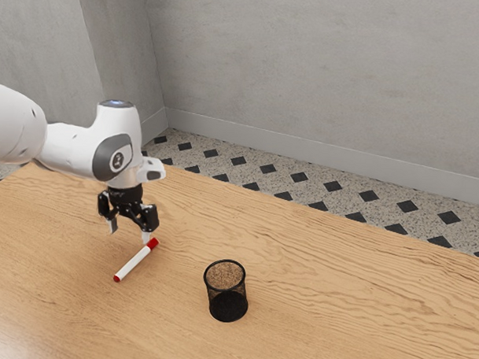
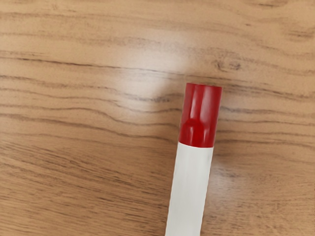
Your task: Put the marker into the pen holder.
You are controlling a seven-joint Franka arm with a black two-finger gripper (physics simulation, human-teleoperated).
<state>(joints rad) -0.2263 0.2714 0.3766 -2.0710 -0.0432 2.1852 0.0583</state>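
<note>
Marker (image 1: 135,261) lies with open wood (image 1: 176,276) between it and pen holder's rim (image 1: 224,261); fingers (image 1: 146,237) spread apart.

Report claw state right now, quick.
Claw: open, fingers apart, holding nothing; the marker lies on the table.
</note>
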